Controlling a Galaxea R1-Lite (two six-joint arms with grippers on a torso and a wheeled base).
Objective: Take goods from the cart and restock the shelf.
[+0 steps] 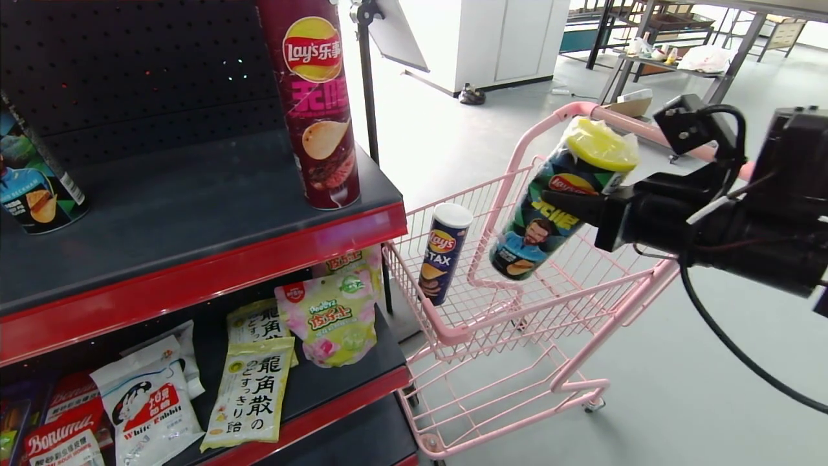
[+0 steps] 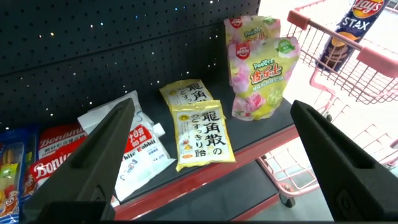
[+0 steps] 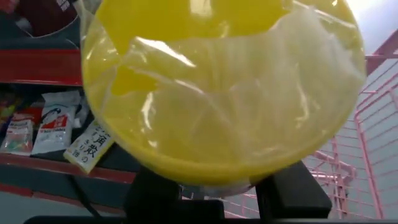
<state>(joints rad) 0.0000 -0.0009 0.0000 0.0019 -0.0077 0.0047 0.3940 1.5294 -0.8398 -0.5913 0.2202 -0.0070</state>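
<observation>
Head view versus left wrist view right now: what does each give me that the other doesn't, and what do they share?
Head view adds: the right tool shut on the green chip can, tilted above the pink cart, and the maroon can upright on the upper shelf. Left wrist view adds: the left tool, open and empty, facing the lower shelf. Shared: the blue can in the cart, the yellow candy bags and the pink-green pouch on that lower shelf.

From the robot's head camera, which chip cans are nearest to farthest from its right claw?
1. The yellow-lidded can, held in the right gripper.
2. The blue can, standing in the cart.
3. The maroon can, on the right end of the upper shelf.
4. The dark can, at that shelf's far left.
</observation>
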